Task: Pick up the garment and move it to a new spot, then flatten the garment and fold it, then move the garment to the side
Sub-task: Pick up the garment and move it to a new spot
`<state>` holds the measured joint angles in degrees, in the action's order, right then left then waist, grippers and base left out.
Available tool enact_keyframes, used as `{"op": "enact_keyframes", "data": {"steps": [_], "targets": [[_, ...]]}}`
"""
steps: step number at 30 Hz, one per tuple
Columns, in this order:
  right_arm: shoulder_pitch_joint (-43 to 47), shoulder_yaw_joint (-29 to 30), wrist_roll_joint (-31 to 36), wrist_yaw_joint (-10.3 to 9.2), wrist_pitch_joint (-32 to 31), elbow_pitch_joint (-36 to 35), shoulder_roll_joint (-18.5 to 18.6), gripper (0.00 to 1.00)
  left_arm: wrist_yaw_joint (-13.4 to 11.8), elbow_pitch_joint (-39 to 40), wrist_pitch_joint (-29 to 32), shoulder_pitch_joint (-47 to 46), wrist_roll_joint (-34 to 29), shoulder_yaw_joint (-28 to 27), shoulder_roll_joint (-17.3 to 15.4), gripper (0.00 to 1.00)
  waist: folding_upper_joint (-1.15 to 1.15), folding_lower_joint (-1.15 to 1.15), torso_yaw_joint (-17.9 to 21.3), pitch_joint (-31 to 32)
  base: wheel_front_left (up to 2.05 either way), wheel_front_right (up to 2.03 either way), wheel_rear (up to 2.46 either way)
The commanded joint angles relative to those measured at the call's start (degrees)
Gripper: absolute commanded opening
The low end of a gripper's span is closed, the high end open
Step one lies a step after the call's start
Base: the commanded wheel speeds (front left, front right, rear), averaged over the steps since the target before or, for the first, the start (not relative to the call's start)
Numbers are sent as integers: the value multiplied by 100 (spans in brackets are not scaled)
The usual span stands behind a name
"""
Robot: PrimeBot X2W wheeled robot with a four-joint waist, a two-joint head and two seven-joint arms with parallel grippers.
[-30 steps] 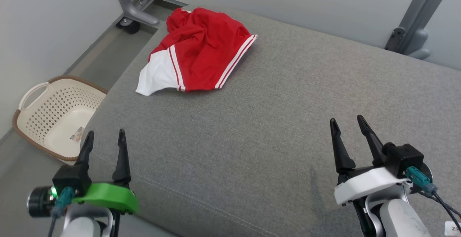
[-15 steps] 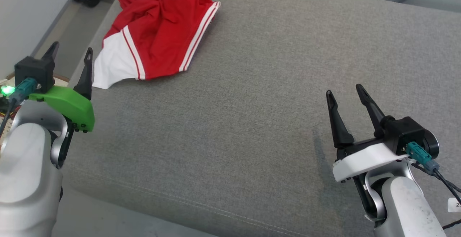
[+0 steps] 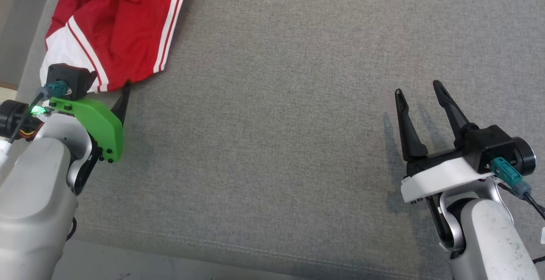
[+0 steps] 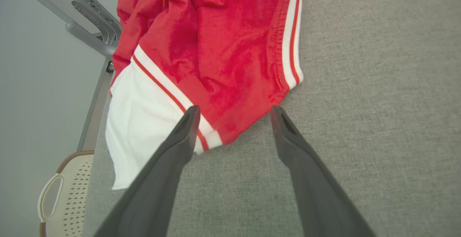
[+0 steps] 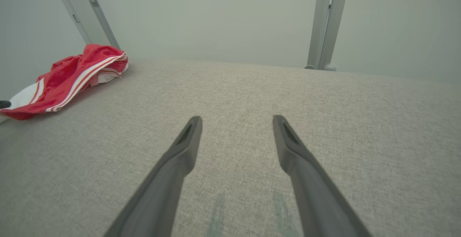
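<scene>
We have advanced the left gripper (image 4: 234, 112) to the near hem of the garment (image 4: 216, 49), crumpled at the far left of the cushion (image 3: 276, 122); its jaws are spread, holding nothing. The right gripper (image 3: 418, 88) waits spread and empty, well apart. We judge the pickup comes next

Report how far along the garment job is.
Done: nothing; the garment lies crumpled at the cushion's far left. In hand: the open left gripper is poised at its near hem, not closed on it; the right gripper hangs open over bare cushion. Left: pick up, move, flatten, fold, set aside.
</scene>
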<state>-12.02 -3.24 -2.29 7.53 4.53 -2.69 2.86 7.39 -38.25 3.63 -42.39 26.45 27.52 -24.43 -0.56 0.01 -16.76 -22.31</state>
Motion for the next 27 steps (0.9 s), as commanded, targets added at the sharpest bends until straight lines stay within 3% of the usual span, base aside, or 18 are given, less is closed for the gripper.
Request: {"op": "enact_keyframes", "data": {"steps": [1,24,25,27], "targets": [[-23,6,61,-8,-38,-70,36,100,5,-107,47,-146,149,118,-97,100,56,-1,128,-193,0,0,0],[27,-15,79,-8,-147,-303,89,100,5,-1527,-288,-841,879,1046,-81,100,56,-1,252,-358,0,0,0],[-4,-17,82,-8,-129,-308,84,100,6,-1654,-410,-937,906,1027,-68,58,56,-1,265,-378,0,0,0],[-25,-14,95,-8,-111,-311,79,100,-1,-1755,-592,-1014,889,1013,-22,18,56,-1,273,-390,0,0,0]]}}
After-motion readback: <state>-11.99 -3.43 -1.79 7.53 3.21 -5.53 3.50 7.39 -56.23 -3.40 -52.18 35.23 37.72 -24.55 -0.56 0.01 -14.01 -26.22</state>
